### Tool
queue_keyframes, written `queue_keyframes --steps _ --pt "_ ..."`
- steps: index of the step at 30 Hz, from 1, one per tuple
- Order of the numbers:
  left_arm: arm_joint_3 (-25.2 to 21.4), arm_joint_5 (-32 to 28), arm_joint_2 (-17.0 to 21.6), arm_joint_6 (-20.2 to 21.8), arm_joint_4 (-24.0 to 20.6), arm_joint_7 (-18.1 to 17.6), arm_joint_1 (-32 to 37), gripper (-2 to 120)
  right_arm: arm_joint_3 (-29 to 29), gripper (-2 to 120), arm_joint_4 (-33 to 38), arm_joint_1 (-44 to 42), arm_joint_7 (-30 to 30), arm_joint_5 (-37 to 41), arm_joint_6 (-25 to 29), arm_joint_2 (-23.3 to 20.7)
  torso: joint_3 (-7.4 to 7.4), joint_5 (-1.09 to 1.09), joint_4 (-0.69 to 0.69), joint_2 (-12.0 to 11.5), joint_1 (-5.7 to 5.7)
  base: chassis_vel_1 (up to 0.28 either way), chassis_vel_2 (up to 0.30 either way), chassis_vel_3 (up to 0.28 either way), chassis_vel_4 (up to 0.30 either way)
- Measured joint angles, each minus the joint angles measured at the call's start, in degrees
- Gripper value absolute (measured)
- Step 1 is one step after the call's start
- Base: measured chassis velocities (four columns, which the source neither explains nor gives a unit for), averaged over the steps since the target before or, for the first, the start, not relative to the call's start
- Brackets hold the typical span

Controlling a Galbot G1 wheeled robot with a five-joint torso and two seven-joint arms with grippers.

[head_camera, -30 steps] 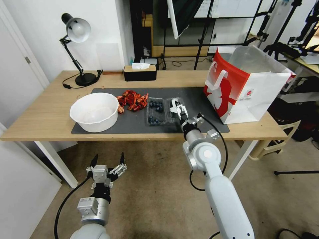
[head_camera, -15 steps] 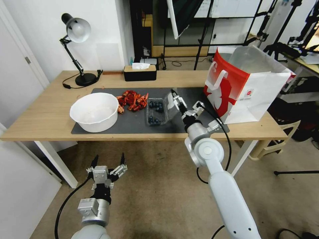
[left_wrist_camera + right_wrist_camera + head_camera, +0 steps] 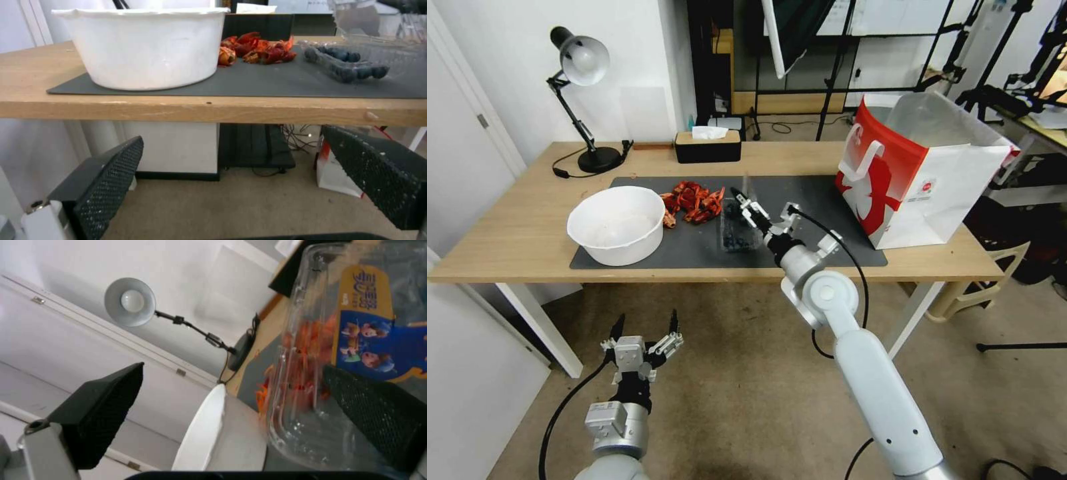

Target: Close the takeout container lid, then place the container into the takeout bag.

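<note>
The takeout container [image 3: 738,232] sits on the dark mat with blueberries [image 3: 351,65] in its tray. Its clear lid [image 3: 356,340], bearing a blue and yellow label, is raised about upright over the tray and leans against one pad [image 3: 373,410] of my right gripper [image 3: 762,202]. That gripper is open, fingers wide apart, just above the container. The takeout bag [image 3: 920,170], red and white, stands open-topped at the table's right end. My left gripper [image 3: 642,337] is open in front of the table's front edge, well clear of everything.
A white bowl [image 3: 616,224] stands left of the container, with red crayfish shells [image 3: 694,200] between them at the back of the mat [image 3: 820,200]. A desk lamp [image 3: 582,63] and a tissue box [image 3: 708,145] are at the table's back.
My right gripper has swung left from over the flat-lying lid, tipping the lid up and over toward the blueberry tray. The left arm has stayed where it was.
</note>
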Motion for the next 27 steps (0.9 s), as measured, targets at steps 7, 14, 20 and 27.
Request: queue_keyframes --steps 7,14,20,27 --pt "0.0 0.1 0.1 -0.1 0.4 0.0 -0.1 100 0.5 100 -2.2 3.0 8.0 10.2 -2.0 0.9 0.00 0.00 -0.01 0.0 0.00 0.000 0.000 0.000 0.000" --pt "0.1 0.0 0.2 -0.1 0.6 0.0 -0.4 100 0.7 96 -3.4 3.8 14.7 12.0 -3.6 2.0 0.00 0.00 -0.01 0.0 0.00 0.000 0.000 0.000 0.000" --pt "0.2 -1.4 0.8 0.7 0.4 -0.2 -0.9 100 1.0 76 -4.1 3.8 17.7 12.0 -4.6 2.1 0.00 0.00 -0.01 0.0 -0.01 0.000 0.000 0.000 0.000" --pt "0.6 -4.1 2.2 2.8 -1.2 -0.6 -1.9 100 1.2 50 -4.7 3.7 18.3 12.0 -4.8 1.9 0.00 0.00 -0.01 0.0 -0.01 0.000 0.000 0.000 0.000"
